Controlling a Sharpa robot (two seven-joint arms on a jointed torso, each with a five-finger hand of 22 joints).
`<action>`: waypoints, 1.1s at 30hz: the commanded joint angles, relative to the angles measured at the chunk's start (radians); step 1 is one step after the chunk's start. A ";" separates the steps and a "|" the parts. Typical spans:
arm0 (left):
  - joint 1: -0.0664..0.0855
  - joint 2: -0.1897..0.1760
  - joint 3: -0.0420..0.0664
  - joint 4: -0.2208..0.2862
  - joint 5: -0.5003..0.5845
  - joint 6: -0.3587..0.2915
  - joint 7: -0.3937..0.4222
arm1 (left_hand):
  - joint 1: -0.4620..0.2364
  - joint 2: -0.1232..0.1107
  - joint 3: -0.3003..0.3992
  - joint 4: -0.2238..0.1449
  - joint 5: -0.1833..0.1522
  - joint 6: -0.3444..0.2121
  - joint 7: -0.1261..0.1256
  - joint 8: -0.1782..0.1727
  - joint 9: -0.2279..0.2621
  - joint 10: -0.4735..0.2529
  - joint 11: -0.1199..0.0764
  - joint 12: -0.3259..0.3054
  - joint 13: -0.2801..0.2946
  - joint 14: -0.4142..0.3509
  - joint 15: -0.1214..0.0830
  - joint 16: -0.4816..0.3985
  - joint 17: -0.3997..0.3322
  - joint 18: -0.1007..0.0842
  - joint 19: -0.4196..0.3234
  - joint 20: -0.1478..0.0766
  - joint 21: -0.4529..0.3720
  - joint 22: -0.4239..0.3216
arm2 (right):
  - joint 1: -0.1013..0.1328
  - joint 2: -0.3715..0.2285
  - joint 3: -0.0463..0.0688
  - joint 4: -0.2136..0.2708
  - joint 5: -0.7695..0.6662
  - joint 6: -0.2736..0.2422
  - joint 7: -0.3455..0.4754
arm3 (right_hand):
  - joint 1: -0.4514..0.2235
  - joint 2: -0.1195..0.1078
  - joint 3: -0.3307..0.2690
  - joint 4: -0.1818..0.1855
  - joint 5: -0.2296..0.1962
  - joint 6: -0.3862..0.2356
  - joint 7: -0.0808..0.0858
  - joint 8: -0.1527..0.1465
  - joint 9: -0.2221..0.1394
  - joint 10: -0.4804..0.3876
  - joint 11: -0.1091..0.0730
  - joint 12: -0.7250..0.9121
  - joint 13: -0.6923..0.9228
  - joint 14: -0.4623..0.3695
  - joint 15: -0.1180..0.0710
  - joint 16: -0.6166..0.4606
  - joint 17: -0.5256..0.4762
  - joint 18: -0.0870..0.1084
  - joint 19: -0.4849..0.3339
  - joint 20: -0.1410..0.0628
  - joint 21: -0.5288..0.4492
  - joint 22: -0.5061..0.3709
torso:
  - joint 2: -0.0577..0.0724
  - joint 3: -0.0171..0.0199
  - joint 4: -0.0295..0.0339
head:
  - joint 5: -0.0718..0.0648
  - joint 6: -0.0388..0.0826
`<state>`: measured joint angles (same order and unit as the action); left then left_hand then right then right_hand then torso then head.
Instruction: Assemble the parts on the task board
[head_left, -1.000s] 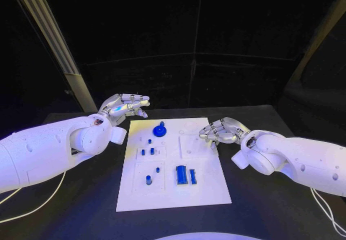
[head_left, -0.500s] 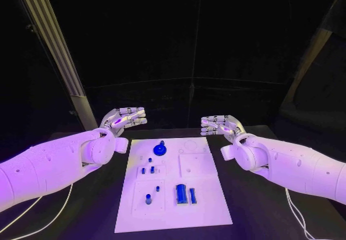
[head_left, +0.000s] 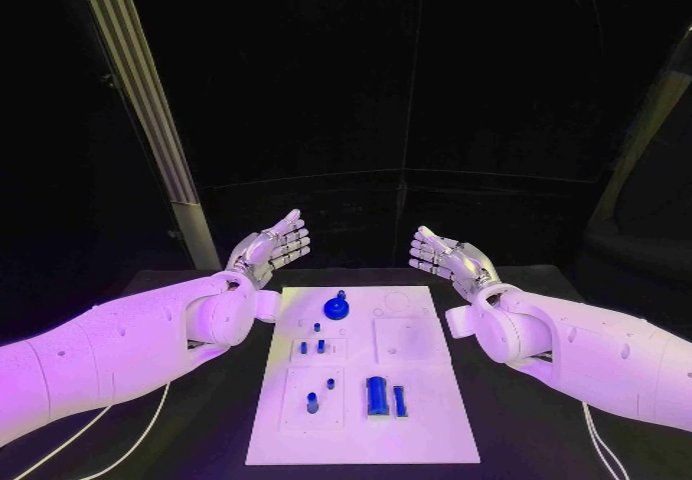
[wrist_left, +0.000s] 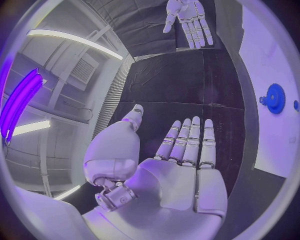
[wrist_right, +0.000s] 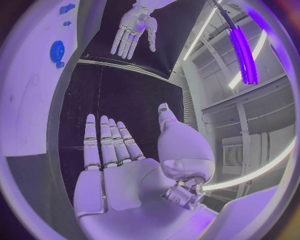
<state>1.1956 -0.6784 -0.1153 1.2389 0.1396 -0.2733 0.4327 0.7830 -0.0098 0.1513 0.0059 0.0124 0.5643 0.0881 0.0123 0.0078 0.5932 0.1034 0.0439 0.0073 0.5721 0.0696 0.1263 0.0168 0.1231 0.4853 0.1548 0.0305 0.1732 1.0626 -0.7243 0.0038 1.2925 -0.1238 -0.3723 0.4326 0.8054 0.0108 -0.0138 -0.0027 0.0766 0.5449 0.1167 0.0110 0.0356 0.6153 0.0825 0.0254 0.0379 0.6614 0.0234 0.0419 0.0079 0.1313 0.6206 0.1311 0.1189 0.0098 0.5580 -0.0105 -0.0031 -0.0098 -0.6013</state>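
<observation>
I see my left hand (head_left: 274, 247) at eleven o'clock and right hand (head_left: 444, 256) at one o'clock of the white board (head_left: 433, 420); both flat, fingers apart, holding nothing; blue gear (head_left: 336, 307) sits at its twelve o'clock end.

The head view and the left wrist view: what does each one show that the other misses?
Only the head view takes in the whole task board, with the small blue pieces near its front. Only the left wrist view shows the left hand from the palm side, its palm flat and fingers straight. Both show the blue gear and the right hand, open and empty.
</observation>
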 joint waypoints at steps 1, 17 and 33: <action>-0.027 -0.020 0.020 0.069 -0.052 -0.167 0.036 | -0.250 0.010 -0.048 -0.006 -0.012 -0.180 -0.088 -0.012 -0.008 -0.189 -0.033 -0.044 -0.007 -0.182 -0.070 -0.041 -0.017 -0.037 -0.154 -0.050 -0.030 -0.055 | -0.002 -0.015 0.000 0.076 0.054 -0.170 0.043 | -0.252 -0.011 0.014 0.003 -0.077 -0.171 -0.036 -0.011 -0.036 -0.192 -0.082 -0.025 -0.038 -0.207 -0.023 -0.042 -0.008 -0.045 -0.195 -0.041 -0.036 -0.010 | -0.014 0.0105 0.0031 | 0.010 0.001; -0.145 -0.101 0.115 0.330 -0.139 -0.496 0.087 | -0.515 0.010 -0.151 -0.006 -0.012 -0.372 -0.088 -0.012 -0.008 -0.391 -0.103 -0.044 -0.007 -0.376 -0.070 -0.126 -0.017 -0.123 -0.317 -0.155 -0.030 -0.173 | -0.013 -0.056 -0.004 0.278 0.124 -0.398 0.087 | -0.527 -0.011 0.014 0.003 -0.077 -0.357 -0.117 -0.011 -0.036 -0.402 -0.082 -0.025 -0.038 -0.433 -0.023 -0.042 -0.008 -0.131 -0.406 -0.131 -0.119 -0.010 | -0.014 0.0105 0.0031 | 0.010 0.001; -0.146 -0.102 0.115 0.331 -0.140 -0.497 0.087 | -0.646 0.010 -0.151 -0.006 -0.012 -0.465 -0.088 -0.012 -0.008 -0.489 -0.103 -0.044 -0.007 -0.472 -0.070 -0.126 -0.017 -0.123 -0.399 -0.155 -0.030 -0.173 | -0.013 -0.056 -0.004 0.278 0.124 -0.398 0.087 | -0.660 -0.011 0.014 0.003 -0.077 -0.446 -0.117 -0.011 -0.036 -0.505 -0.082 -0.025 -0.038 -0.543 -0.023 -0.042 -0.008 -0.131 -0.509 -0.131 -0.119 -0.010 | -0.014 0.0105 0.0031 | 0.010 0.001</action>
<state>1.0482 -0.7797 -0.0015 1.5681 0.0175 -0.7562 0.4967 0.1938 0.0002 0.0066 0.0011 0.0037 0.1401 0.0001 0.0043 0.0014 0.1478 -0.0006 0.0036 0.0015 0.1420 0.0001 0.0068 0.0012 0.0217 0.1230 0.0025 0.0046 0.0048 1.0482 -0.7797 -0.0006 1.5677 -0.0016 -0.7571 0.5034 0.2044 0.0004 -0.0063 0.0000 0.0057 0.1386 -0.0005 0.0039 0.0011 0.1548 -0.0004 0.0036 0.0013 0.1672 -0.0002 0.0047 0.0010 0.0222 0.1568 0.0015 0.0067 0.0013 0.5442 0.0000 0.0001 0.0001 -0.5999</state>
